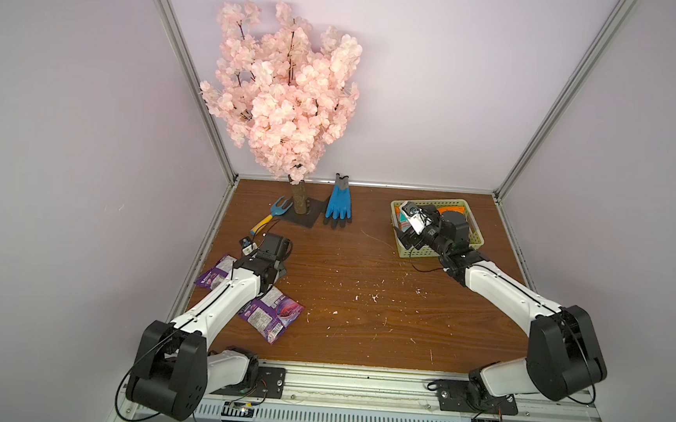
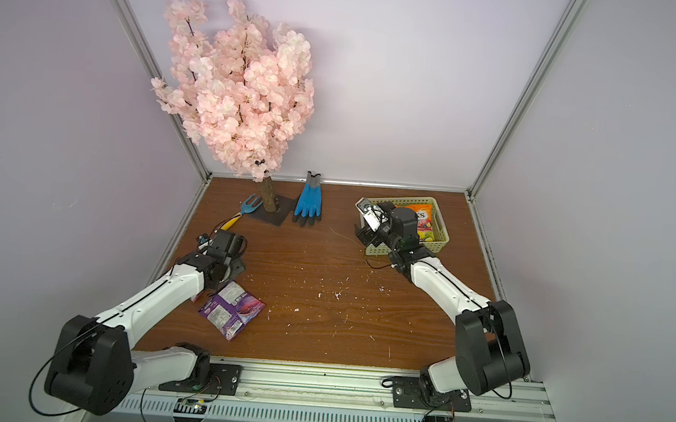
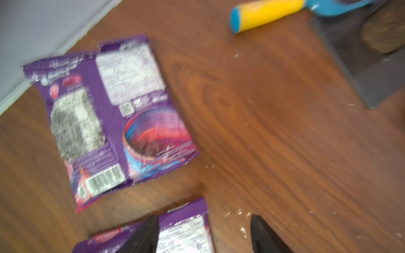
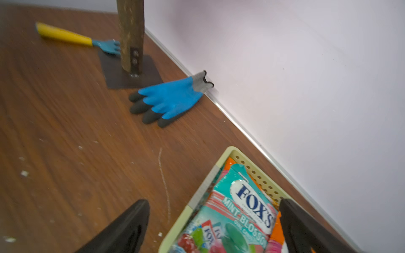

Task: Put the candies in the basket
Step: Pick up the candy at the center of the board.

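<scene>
Near left of the worktop [image 1: 364,271]: two purple candy packets, back side up. One [image 3: 111,122] lies by the left wall, the other [image 1: 276,315] just right of it and nearer.

Left tool [image 3: 204,216] is low over that second packet with its jaws apart and nothing pinched. In the wrist view one finger is over the foil and the other over bare wood, so the packet's far-right corner sits in the gap. Contact: cannot tell, too blurred. The packet's long axis runs roughly near-to-far, along the fingers. My read is that the next move is to drop and close on that edge. Flat glossy foil could slide out.

Far left: garden fork [image 1: 268,217], blossom tree [image 1: 283,94] and blue glove [image 1: 338,206]. None are task items.

Far right: basket [image 4: 230,151], with a teal Mint Blossom packet [image 4: 238,210] lying on top of orange ones [image 2: 421,218]. Right tool [image 4: 213,201] is over the basket's left end, jaws spread wide and empty, with the teal packet loose below.

Both loose packets are on the left arm's side, and the basket is well apart, right and farther back.
</scene>
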